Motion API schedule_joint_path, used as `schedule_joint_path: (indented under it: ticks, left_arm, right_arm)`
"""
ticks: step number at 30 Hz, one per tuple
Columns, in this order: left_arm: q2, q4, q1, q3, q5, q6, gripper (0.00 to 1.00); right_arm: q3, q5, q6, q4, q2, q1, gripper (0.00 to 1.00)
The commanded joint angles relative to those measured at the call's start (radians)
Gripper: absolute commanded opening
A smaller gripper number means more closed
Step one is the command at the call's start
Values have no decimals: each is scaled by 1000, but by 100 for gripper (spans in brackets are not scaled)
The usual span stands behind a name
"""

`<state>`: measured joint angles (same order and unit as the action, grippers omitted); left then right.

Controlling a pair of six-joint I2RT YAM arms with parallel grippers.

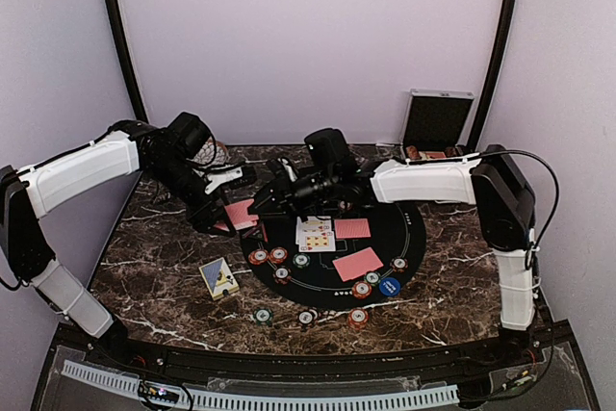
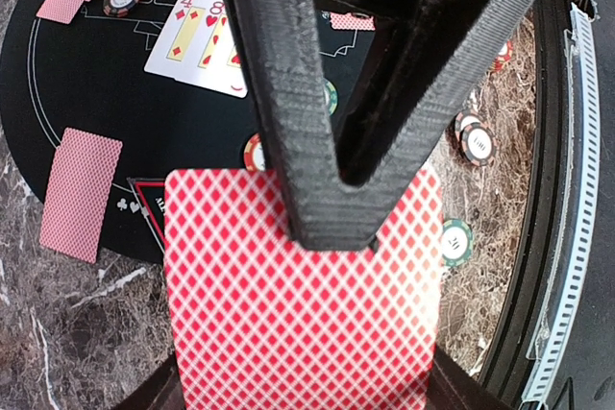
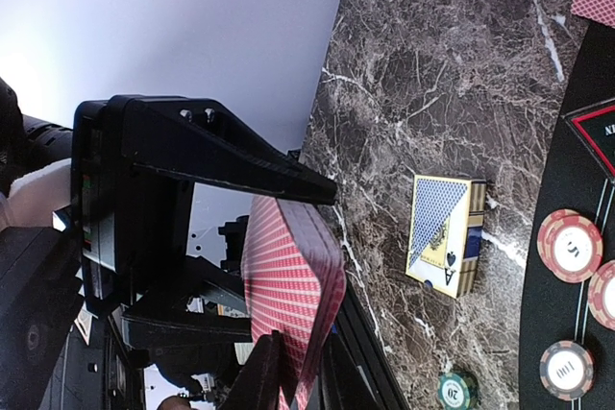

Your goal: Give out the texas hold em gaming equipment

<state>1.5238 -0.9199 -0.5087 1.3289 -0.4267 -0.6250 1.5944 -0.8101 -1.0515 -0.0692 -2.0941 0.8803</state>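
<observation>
Soft, even, bright light; faint shadows on dark marble table. Right wrist view: pale wall washed out. Close red-backed playing card slightly blurred.

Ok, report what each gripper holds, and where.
Left gripper clamps the red-backed card stack near one edge; right gripper straddles its other end, grip uncertain.

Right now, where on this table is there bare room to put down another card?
Bare marble lies right of the black mat and left of the card box. The mat's near half is crowded with chips and cards.
</observation>
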Motion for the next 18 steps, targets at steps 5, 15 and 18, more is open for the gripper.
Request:
schedule_joint_path:
  ticks: [5, 15, 18]
  left_arm:
    - [-32, 3, 6, -26, 7, -15, 0]
    - [-29, 1, 6, -20, 15, -16, 0]
    - [-30, 1, 6, -20, 17, -17, 0]
  right_arm:
    - [-6, -8, 19, 3, 64, -17, 15]
    - [-42, -38, -44, -63, 77, -18, 10]
    - [-45, -42, -46, -63, 81, -21, 9]
